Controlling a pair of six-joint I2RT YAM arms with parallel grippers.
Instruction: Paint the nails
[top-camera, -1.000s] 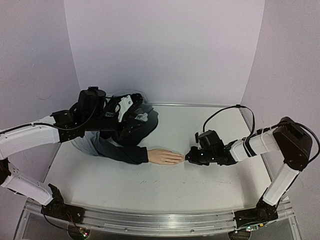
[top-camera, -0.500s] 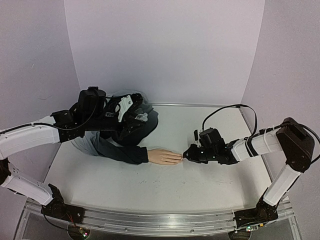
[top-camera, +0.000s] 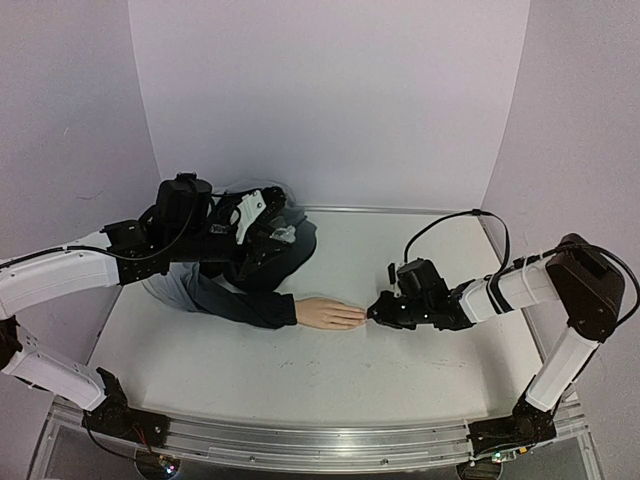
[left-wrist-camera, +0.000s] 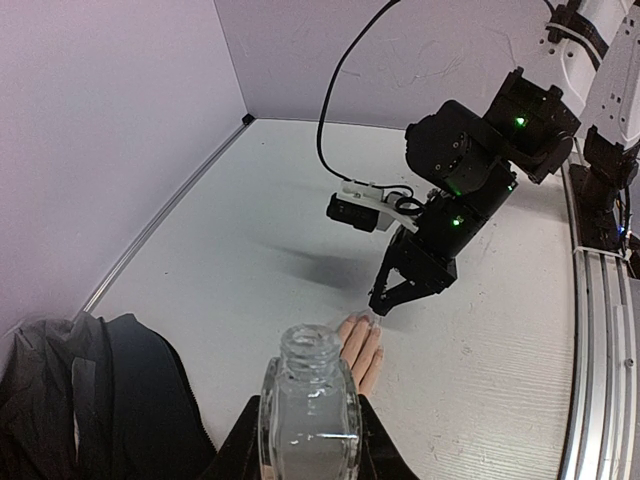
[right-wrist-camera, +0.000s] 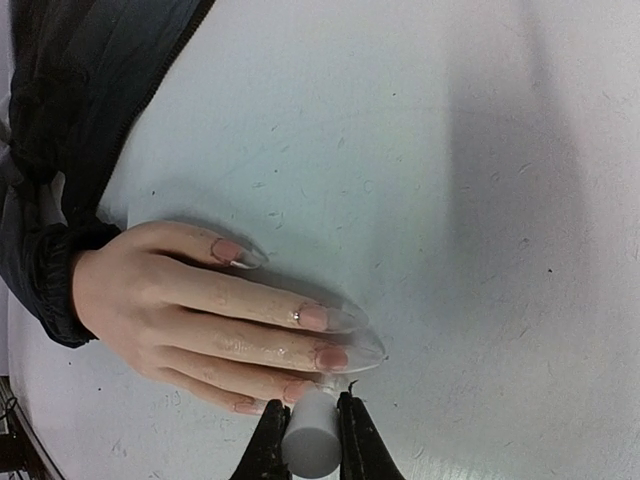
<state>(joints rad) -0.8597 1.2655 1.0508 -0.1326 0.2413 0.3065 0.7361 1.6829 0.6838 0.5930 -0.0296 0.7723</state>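
Both clamped: left pincer (left-wrist-camera: 310, 455) on glass bottle (left-wrist-camera: 310, 395), right pincer (right-wrist-camera: 312, 425) on white cap (right-wrist-camera: 310, 452) by nails (right-wrist-camera: 313, 317); bristles hidden.

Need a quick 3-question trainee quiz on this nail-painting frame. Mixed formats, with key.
1. True or false: the clear glass bottle in the left gripper has its cap on.
2. Pick one. The right gripper is shut on: A. a small grey brush cap; B. the bottle; C. nothing.
3. Fill in: the mannequin hand lies palm ____ on the table, its nails showing.

Key: 1 false; 2 A; 3 down.
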